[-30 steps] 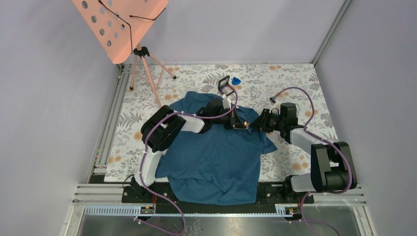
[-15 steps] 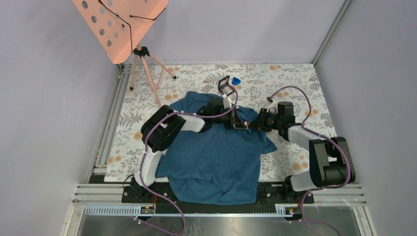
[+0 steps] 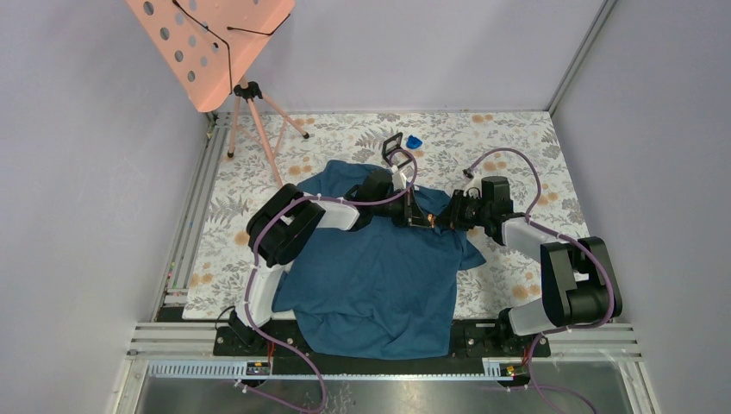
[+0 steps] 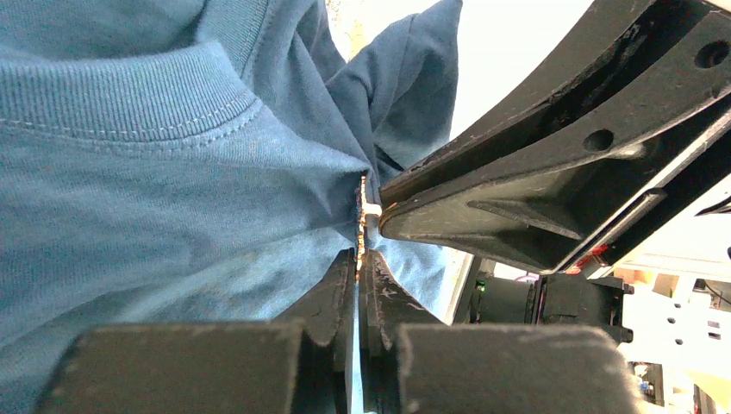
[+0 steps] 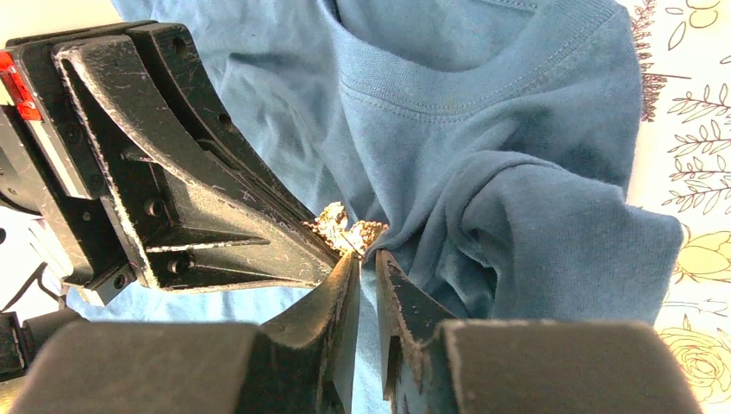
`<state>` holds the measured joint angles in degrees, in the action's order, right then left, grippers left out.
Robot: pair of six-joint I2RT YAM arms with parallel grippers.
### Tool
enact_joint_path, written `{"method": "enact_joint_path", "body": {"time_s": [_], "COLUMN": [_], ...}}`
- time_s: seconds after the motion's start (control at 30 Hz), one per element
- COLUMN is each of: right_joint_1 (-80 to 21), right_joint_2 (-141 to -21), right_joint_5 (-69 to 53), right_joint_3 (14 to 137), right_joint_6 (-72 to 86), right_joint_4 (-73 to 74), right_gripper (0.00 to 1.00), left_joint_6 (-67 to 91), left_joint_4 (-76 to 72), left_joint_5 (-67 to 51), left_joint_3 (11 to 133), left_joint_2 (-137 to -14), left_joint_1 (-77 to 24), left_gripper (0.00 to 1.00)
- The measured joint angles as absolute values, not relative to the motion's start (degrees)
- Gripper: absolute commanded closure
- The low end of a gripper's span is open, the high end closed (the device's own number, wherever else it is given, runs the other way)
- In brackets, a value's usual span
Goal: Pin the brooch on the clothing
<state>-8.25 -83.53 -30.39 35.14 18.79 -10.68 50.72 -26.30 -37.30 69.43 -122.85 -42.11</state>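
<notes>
The dark teal T-shirt (image 3: 379,276) lies flat on the floral cloth, neck toward the far side. Both grippers meet tip to tip at its right shoulder, beside the collar. My left gripper (image 4: 358,259) is shut on the tiny glittering brooch (image 4: 361,220), seen edge-on against a gathered fold of shirt (image 4: 129,172). My right gripper (image 5: 366,256) is nearly closed, its tips at the brooch (image 5: 345,228) from the other side, where the fabric (image 5: 517,129) bunches to a point. In the left wrist view, the right gripper's fingertips (image 4: 405,220) pinch a small white part of the brooch.
A black square case (image 3: 392,144) and a small bright blue object (image 3: 415,141) lie beyond the shirt's collar. A pink perforated music stand (image 3: 215,43) on a tripod stands at the far left. Purple walls close in on three sides of the floral cloth (image 3: 517,138).
My right wrist has moved a little left and farther from its base, closer in against the left gripper. The left arm and shirt have not visibly moved.
</notes>
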Motion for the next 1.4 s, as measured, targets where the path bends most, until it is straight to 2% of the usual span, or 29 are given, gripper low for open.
{"method": "enact_joint_path", "body": {"time_s": [0.3,0.7,1.4], "right_joint_1": [-9.08,-9.69,-12.51], "right_joint_2": [-83.53,-83.53,-83.53], "right_joint_5": [-29.34,-28.40,-25.08], "right_joint_3": [35.73,35.83,35.83], "right_joint_6": [17.78,16.53,12.19], "right_joint_4": [-9.65,-9.47,-8.54], "right_gripper": [0.81,0.93,0.96], "left_joint_6": [49.87,49.32,44.51], "left_joint_4": [-24.01,-21.74,-8.67], "left_joint_5": [-37.74,-38.44,-40.38], "left_joint_3": [70.43,71.42,78.67], "left_joint_2": [-122.85,-122.87,-124.97], "left_joint_1": [-42.04,-41.87,-41.65], "left_gripper": [1.00,1.00,1.00]}}
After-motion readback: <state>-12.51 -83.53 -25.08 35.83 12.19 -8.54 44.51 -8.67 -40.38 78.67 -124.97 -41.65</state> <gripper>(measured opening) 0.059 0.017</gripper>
